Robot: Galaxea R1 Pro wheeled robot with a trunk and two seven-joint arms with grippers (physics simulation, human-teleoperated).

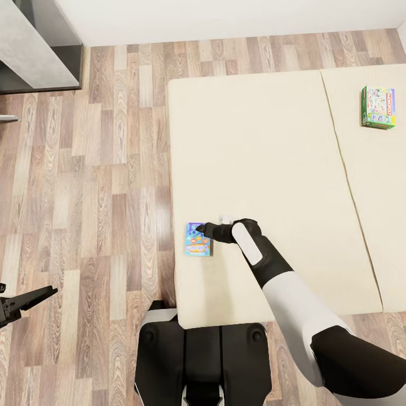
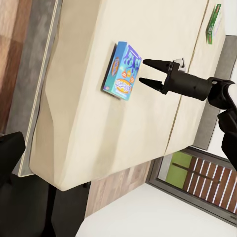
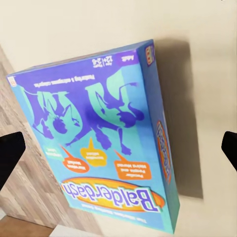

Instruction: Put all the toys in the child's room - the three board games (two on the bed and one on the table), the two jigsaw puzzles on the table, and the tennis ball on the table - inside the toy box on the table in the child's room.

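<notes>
Head view, near to far. At 6 o'clock, the robot's dark trunk (image 1: 202,361) sits at the near edge of the bed (image 1: 270,169). The right arm (image 1: 299,316) rises from 4 o'clock toward picture centre and ends in the right claw (image 1: 198,228), just above the bed's near left corner. Its two dark fingers are spread, the tips just over the upper right corner of the blue-purple board game (image 1: 198,239). Whether the tips touch the box cannot be told.

The right wrist view looks straight down on this box (image 3: 98,143): blue and purple cover, orange "Balderdash" banner, lying flat on the beige mattress with the wood-plank floor beside it. One dark fingertip stands at each side margin of that picture, well apart, with the box between them and nothing gripped.

The left wrist view shows the same box (image 2: 122,71) flat near the mattress edge, and the right claw (image 2: 143,71) with both fingers parted, pointing at the box's side.

The left claw (image 1: 22,303) hangs at 8 o'clock over the floor (image 1: 84,169), well apart from the bed. Its jaw gap cannot be told.

At 2 o'clock, far across the bed, lies the green-edged board game (image 1: 378,107), flat on the second mattress section. At 10 o'clock stands a grey cabinet (image 1: 34,45) against the white wall.
</notes>
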